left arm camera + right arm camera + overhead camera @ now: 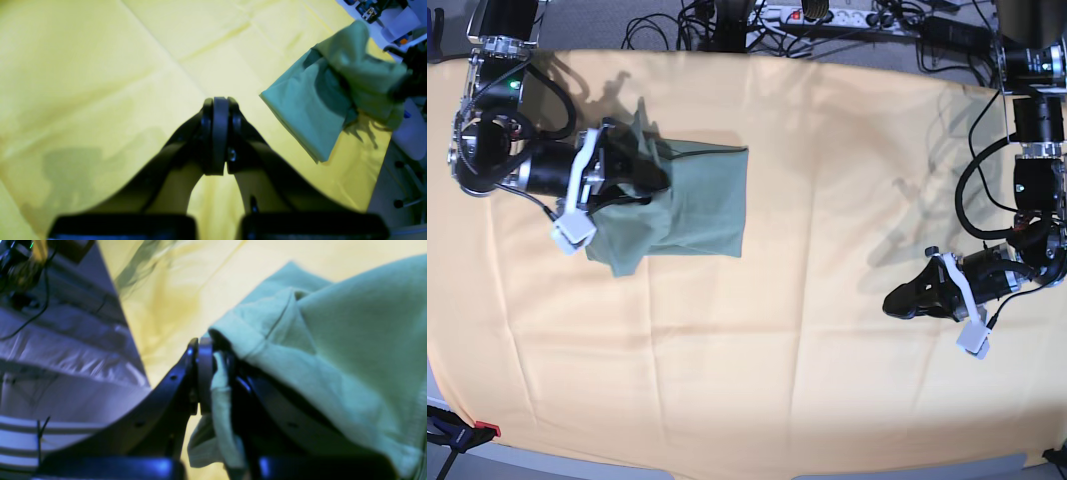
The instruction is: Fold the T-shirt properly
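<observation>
Looking through the left wrist view, we see our left gripper [220, 133] with fingers pressed together on nothing at centre frame, above the yellow-orange cloth [100, 66], while the T-shirt [320, 110] lies bunched at the right edge. Through the right wrist view, our right gripper [213, 373] is clamped on a fold of the T-shirt [333, 350], which fills the right half. From the base view, the T-shirt [692, 200] sits upper left, folded over, the left gripper [907, 298] well apart at the right.
</observation>
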`<state>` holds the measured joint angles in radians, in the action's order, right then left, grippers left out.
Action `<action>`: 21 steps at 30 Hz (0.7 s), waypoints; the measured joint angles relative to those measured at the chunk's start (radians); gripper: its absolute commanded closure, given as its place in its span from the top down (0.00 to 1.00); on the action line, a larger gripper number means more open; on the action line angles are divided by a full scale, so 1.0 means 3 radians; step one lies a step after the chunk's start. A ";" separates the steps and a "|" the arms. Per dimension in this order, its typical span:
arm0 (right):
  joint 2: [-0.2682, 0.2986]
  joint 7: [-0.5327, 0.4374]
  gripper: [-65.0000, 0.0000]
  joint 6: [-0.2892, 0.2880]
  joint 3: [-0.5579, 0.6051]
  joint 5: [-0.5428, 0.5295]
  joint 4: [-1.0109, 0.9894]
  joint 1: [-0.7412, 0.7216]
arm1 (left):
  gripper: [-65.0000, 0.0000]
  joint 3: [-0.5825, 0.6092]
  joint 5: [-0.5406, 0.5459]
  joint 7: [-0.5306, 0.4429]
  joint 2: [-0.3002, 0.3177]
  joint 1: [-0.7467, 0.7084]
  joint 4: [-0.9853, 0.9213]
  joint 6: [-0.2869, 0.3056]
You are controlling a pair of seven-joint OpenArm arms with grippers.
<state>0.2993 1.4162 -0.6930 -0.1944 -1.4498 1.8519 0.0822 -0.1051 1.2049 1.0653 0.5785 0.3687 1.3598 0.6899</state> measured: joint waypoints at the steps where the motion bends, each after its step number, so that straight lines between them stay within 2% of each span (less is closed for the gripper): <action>1: 0.0000 0.0008 0.00 0.0000 0.0094 0.0006 0.0000 -0.0029 | 0.00 0.0000 0.0000 0.0000 0.0000 0.0000 0.0000 0.0000; 7: 0.0000 0.0005 0.00 0.0000 0.0528 0.0028 0.0001 -0.0350 | 0.00 0.0000 0.0000 0.0000 0.0000 0.0000 -0.0001 0.0000; 11: -0.0003 -0.0512 0.00 0.0000 0.0595 0.0577 0.0001 -0.0443 | 0.00 0.0000 -0.0003 0.0001 -0.0003 0.0000 -0.0001 0.0000; 16: -0.0248 -0.0896 0.00 0.0001 0.0596 0.1222 0.0000 -0.0432 | 0.00 0.0000 0.0000 0.0000 -0.0006 0.0000 -0.0001 0.0001; 21: -0.0449 -0.0894 0.00 0.0001 0.0599 0.1381 0.0000 -0.0418 | 0.00 0.0000 -0.0001 0.0001 0.0000 0.0000 -0.0001 0.0000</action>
<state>0.1646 1.1481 -0.6926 -0.0147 -1.0355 1.8519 -0.0433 -0.1051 1.2045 1.0657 0.5785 0.3687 1.3594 0.6899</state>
